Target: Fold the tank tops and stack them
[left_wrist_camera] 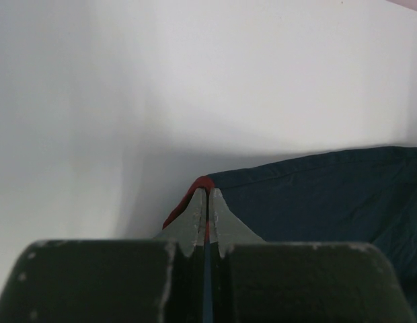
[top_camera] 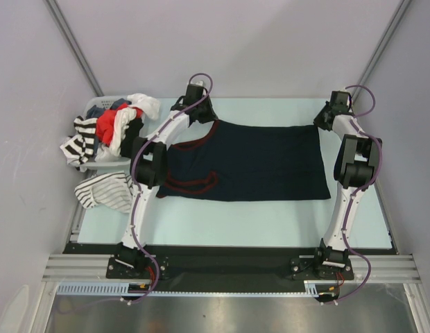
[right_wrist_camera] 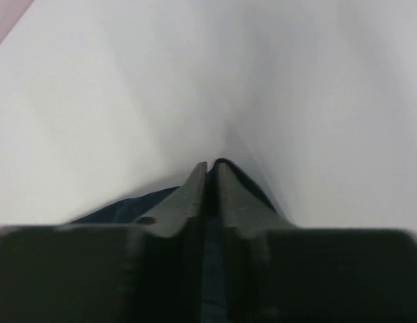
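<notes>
While both far corners are pinched, the navy tank top (top_camera: 263,163) lies spread flat mid-frame on the worktop (top_camera: 270,222), probably held taut for a fold toward the near edge. Left jaws closed tight on the maroon-trimmed underarm corner, upper left of the cloth. Right jaws closed on the hem corner (top_camera: 316,129), upper right. Long axis runs left-right, neck pointing left. Striped tank top (top_camera: 104,193) lies crumpled at far left.

one navy tank top (top_camera: 263,161), one striped tank top (top_camera: 104,192), one basket (top_camera: 95,105).
</notes>
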Controlling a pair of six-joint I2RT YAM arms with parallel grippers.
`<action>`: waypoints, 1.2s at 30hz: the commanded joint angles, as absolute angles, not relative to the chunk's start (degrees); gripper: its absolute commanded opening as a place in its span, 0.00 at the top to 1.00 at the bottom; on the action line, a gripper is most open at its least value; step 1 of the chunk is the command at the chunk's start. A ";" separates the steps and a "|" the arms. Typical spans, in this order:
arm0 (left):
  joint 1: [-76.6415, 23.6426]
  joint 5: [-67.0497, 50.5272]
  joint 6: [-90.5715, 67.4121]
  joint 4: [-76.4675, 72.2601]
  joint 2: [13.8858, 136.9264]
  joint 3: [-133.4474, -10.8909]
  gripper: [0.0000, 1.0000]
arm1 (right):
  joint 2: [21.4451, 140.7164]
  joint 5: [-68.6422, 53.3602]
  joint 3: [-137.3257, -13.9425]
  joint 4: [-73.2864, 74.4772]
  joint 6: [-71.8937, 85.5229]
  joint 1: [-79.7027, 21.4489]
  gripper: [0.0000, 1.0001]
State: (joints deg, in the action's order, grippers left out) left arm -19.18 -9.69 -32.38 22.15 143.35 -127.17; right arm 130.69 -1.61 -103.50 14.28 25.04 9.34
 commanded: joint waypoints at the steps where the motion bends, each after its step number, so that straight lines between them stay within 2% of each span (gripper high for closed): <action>1: -18.81 -10.11 -30.50 20.48 137.82 -126.74 1.00 | 127.00 -2.02 -103.54 13.53 24.96 9.75 0.80; 4: -18.81 -10.11 -30.24 20.04 136.67 -125.51 1.00 | 126.83 -2.29 -103.19 13.54 25.22 9.93 0.69; 6: -18.81 -10.20 -30.06 19.95 136.32 -124.89 1.00 | 126.48 -2.46 -102.83 13.27 25.40 10.02 0.67; 7: -18.81 -10.37 -30.15 19.95 136.32 -124.89 1.00 | 126.47 -2.46 -102.83 13.18 25.49 10.02 0.70; 8: -18.81 -10.46 -30.15 19.95 136.41 -124.81 1.00 | 126.56 -2.63 -103.01 13.10 25.49 10.02 0.77; 10: -18.81 -10.81 -30.06 19.86 136.58 -124.89 1.00 | 126.91 -2.72 -103.09 13.10 25.75 10.02 0.99; 16: -18.81 -10.99 -30.06 19.78 136.50 -124.72 1.00 | 127.00 -2.37 -103.45 13.71 25.31 10.02 1.00; 19: -18.81 -10.90 -29.88 19.25 135.70 -123.84 1.00 | 126.65 -2.37 -103.36 13.97 25.22 10.02 0.73; 21: -18.81 -10.81 -29.88 18.90 134.91 -122.87 1.00 | 126.39 -2.20 -103.10 13.97 25.40 10.02 0.66; 23: -18.90 -10.98 -29.88 18.63 134.65 -122.26 1.00 | 125.60 -2.11 -102.40 13.63 25.40 10.02 0.66; 24: -18.90 -11.07 -29.88 18.63 134.56 -122.17 1.00 | 125.42 -2.11 -102.22 13.36 25.40 10.02 0.66; 26: -18.90 -11.16 -29.71 18.72 134.65 -122.08 1.00 | 125.16 -2.02 -101.95 13.10 25.49 10.02 0.87; 28: -18.98 -11.34 -29.79 18.89 134.74 -122.08 1.00 | 125.24 -2.11 -102.22 13.36 25.58 10.02 1.00; 36: -19.16 -10.99 -29.36 18.20 132.11 -118.92 1.00 | 123.75 -2.02 -100.81 13.80 25.75 10.02 1.00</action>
State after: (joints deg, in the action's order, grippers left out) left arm -19.20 -10.79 -30.89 20.34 138.39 -120.33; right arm 128.29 -2.37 -101.73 14.61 25.47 9.74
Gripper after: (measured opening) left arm 0.009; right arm 0.022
